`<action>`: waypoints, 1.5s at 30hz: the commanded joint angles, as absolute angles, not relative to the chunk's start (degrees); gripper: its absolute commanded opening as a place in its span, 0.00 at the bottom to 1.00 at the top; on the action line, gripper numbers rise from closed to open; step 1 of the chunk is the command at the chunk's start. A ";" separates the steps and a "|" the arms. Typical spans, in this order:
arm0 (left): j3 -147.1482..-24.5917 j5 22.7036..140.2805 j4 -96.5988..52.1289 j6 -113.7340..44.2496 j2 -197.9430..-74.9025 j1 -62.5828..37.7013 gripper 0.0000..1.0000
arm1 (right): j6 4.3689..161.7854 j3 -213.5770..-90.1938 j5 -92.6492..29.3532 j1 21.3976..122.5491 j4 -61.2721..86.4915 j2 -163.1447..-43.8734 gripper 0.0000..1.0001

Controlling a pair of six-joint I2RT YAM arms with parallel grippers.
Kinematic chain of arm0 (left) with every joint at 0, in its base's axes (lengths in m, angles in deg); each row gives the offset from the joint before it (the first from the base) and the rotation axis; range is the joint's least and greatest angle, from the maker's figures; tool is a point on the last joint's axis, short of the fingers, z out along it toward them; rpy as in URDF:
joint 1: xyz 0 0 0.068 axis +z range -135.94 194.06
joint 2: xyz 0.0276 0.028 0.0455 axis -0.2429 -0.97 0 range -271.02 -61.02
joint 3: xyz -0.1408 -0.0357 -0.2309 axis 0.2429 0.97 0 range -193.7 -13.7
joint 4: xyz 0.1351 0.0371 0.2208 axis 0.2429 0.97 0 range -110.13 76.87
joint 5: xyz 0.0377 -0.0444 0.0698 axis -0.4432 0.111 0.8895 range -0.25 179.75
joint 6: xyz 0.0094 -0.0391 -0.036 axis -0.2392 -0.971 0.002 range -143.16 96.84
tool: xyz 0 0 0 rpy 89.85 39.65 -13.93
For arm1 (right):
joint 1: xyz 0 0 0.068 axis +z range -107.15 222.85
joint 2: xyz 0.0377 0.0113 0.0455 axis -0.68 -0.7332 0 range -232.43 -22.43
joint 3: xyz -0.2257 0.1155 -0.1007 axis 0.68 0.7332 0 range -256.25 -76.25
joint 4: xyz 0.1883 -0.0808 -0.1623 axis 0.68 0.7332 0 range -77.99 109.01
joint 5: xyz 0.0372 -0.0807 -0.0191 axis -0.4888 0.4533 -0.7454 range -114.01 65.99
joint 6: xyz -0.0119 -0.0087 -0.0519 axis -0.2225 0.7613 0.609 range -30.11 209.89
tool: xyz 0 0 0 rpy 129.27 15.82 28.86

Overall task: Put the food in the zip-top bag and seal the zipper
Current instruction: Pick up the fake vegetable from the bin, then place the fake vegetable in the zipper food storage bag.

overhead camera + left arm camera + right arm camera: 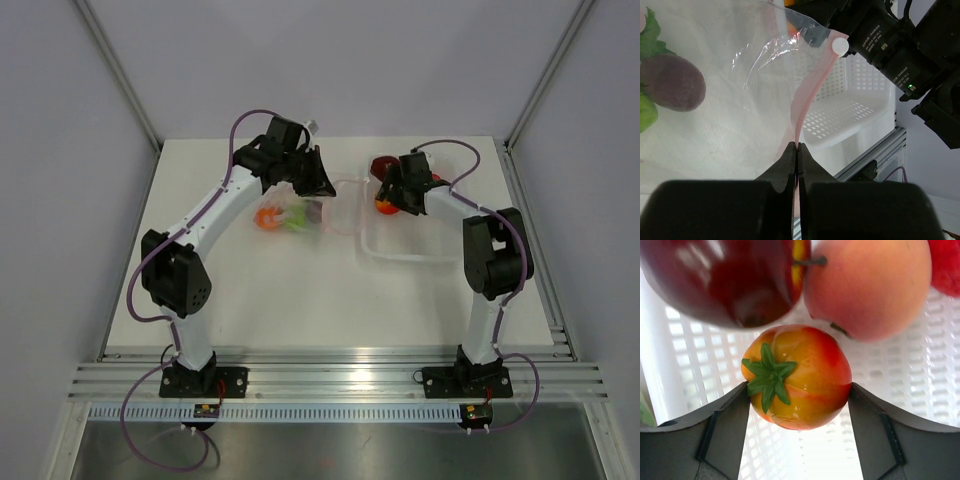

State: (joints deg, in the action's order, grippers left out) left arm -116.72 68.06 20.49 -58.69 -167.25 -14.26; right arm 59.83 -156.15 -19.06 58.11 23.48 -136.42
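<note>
From above, the left gripper (312,182) sits at the zip-top bag (296,212) and the right gripper (392,198) over the tray (400,257); the jaws are hard to read here.

Left wrist: jaws pinched on the pink zipper (805,95), with a purple fruit (672,82) inside the bag.

Right wrist: jaws clasp an orange-yellow tomato (797,375) on both sides.
</note>
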 commanded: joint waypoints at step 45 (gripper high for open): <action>-121.81 65.23 18.54 -61.48 -163.85 -13.63 0.00 | 58.60 -151.57 -24.36 72.73 26.42 -108.13 0.94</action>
State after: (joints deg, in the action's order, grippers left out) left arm -119.13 66.95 20.49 -60.75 -166.71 -14.04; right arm 57.95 -148.43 -24.61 72.06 26.87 -110.54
